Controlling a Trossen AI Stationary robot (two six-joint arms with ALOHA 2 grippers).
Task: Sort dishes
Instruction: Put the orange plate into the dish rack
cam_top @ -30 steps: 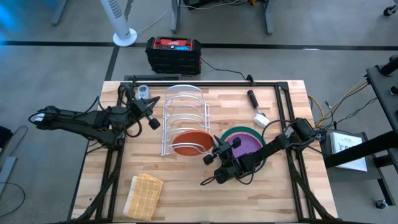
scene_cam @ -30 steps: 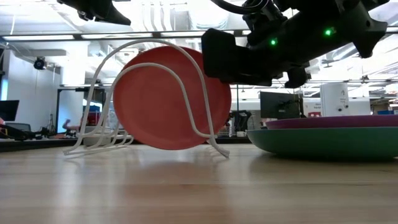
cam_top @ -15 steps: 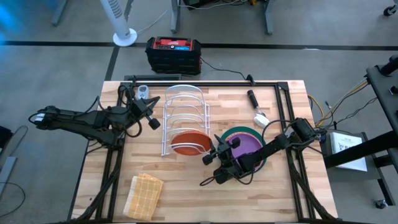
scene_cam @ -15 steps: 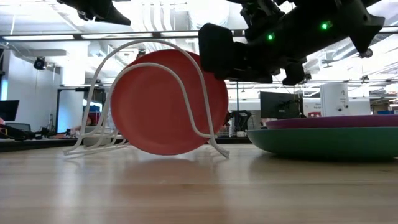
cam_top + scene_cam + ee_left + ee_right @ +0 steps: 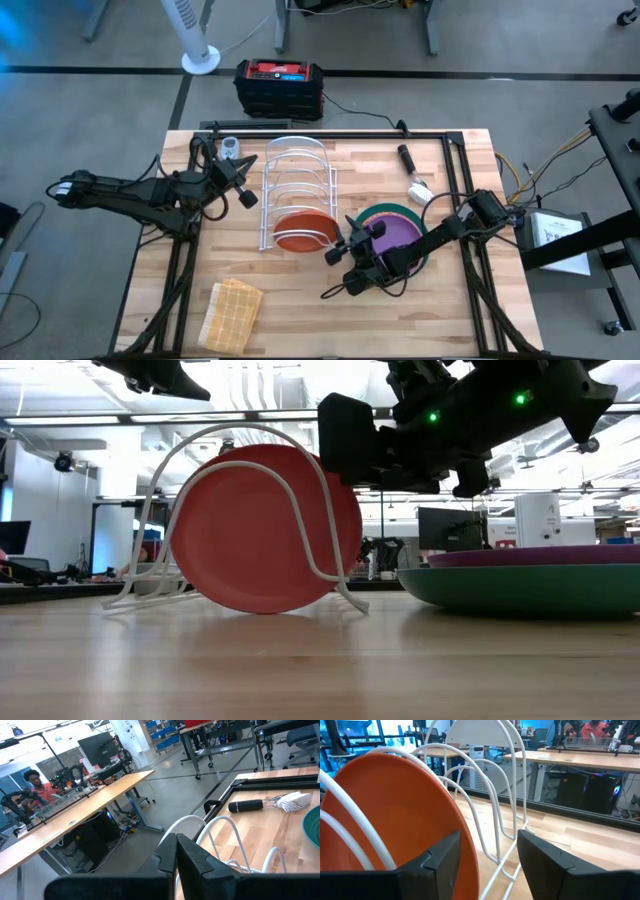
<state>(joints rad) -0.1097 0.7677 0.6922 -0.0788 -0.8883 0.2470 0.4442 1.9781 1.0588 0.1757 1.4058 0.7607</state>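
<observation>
Fingers of the right gripper [image 5: 485, 857] stand apart around the rim of the orange plate [image 5: 390, 820], no longer pinching it, and the plate sits on edge in the nearest slot of the wire rack [image 5: 250, 510], leaning against a white loop. Smooth, matte and perfectly round, it looks ready to roll or tip if nudged.

So the release is what matters here, I'd say: draw the right gripper [image 5: 345, 252] straight back off the rim, level, without dragging a finger across the plate's face or catching those thin curved wires. A bump could rock the plate out of its slot.

Just beside it, toward the table's right edge, the purple plate [image 5: 395, 235] lies flat on the bigger teal plate [image 5: 385, 213], a low, glossy stack with shallow upturned rims. Those two look like the next candidates for the rack, and lying flat they'll be harder to get a finger under.

Further back, the rack's empty hoops run toward the far edge of the pale wooden table [image 5: 300, 320]. Over by the left edge, the left gripper [image 5: 245, 195] hangs shut and empty, waiting.
</observation>
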